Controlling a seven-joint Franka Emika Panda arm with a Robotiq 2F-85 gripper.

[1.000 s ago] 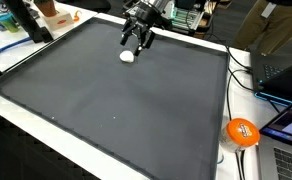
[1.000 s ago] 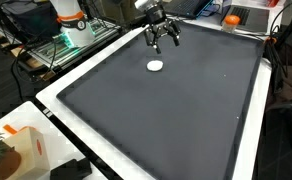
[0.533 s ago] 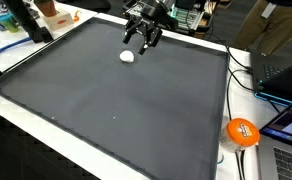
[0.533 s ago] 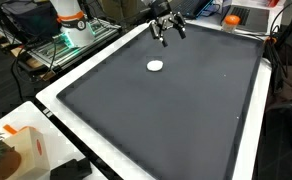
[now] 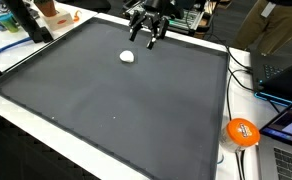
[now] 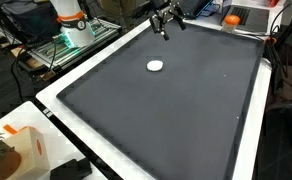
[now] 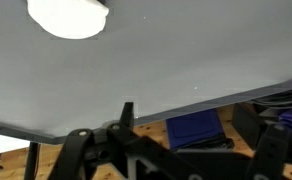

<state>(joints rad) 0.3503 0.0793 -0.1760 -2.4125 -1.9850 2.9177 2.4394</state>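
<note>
The end effector hangs above the far side of the table, its fingers spread apart and holding nothing; the wrist view shows open space between them. It is seen over the far edge in the first exterior view and the left edge in the second.

The nearest thing is 1 small white object, lying on the dark mat of the table, near the end effector and a little toward the middle of the mat, not touching it. It looks round in both exterior views and as a pale oval at the top of the wrist view; no long axis or pointing direction can be told.

A pale border frames the dark mat on all 4 sides. The white object sits apart from the far border, with wide bare mat on its other sides.

Past the border stand a clear jar with an orange lid bearing white markings too small to read, a laptop and a pale box with a red mark. A blue item shows beyond the table edge in the wrist view.
</note>
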